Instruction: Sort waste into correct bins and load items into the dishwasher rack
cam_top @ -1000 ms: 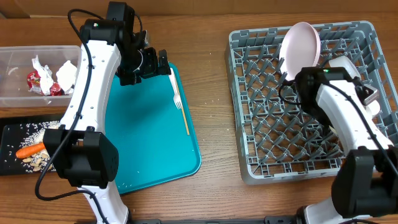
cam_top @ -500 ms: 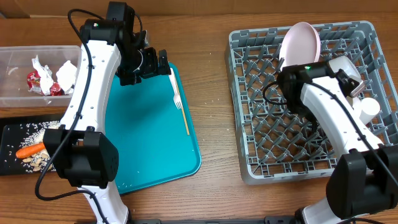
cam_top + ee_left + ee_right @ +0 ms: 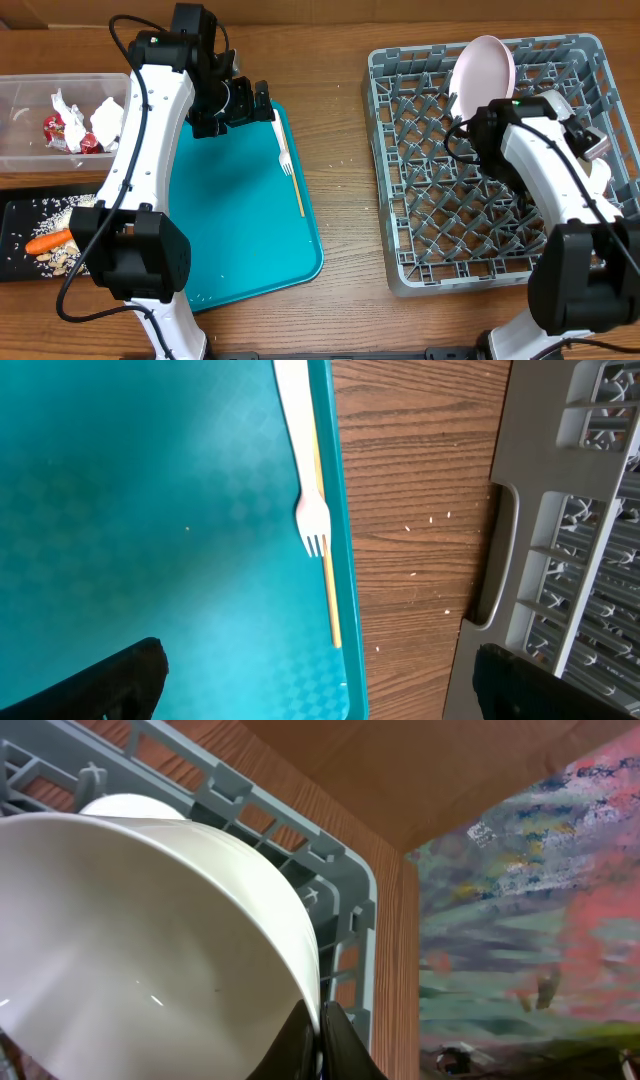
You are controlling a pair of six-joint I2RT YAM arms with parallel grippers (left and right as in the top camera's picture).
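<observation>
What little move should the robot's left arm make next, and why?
Probably ease the left pincer down onto the white fork. Its jaws stand wide open above the teal tray. The fork lies near the tray's edge, not yet in the dishwasher rack.
</observation>
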